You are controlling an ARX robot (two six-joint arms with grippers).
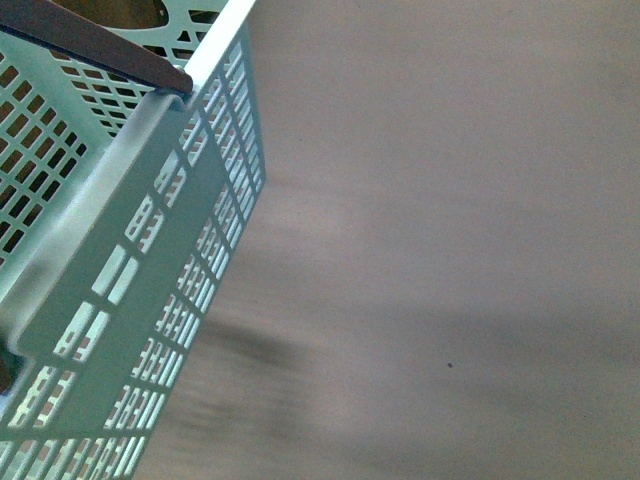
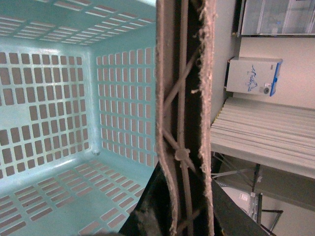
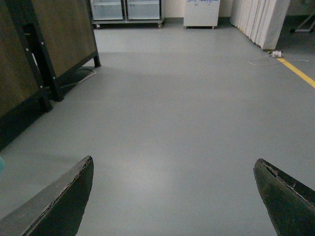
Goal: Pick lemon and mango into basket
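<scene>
basket: the mint-green basket fills the left side of the front view, tilted and very close to the camera. The stretch of slotted floor and walls I can see from the left wrist has nothing in it.
left gripper: the left gripper has its dark fingers on either side of the brown handle and right up against it. I read that as clamped on the handle, with nothing else in it.
right gripper: the right gripper is spread wide. Both fingers sit at the edges of its view, well apart, with only bare grey floor between them.
lemon: I can't find it in any of the three views, so I can't say where it is.
mango: same story, not in view anywhere.
progress guess: no fruit shows in the part of the basket I can see, so my guess is both picks are yet to come.
how the lemon should handle: I'd guess small, light and firm. The dimpled skin should give decent grip, so I'd pinch it across the short middle and keep off the ends, where it would squirt out.
how the mango should handle: probably heavier, with smooth skin that could slip and bruise. I'd take it across the widest part with gentle pressure.
watch out: the handle's edges look frayed, and the basket hangs tilted, so fruit dropped in may roll to the low corner.
</scene>
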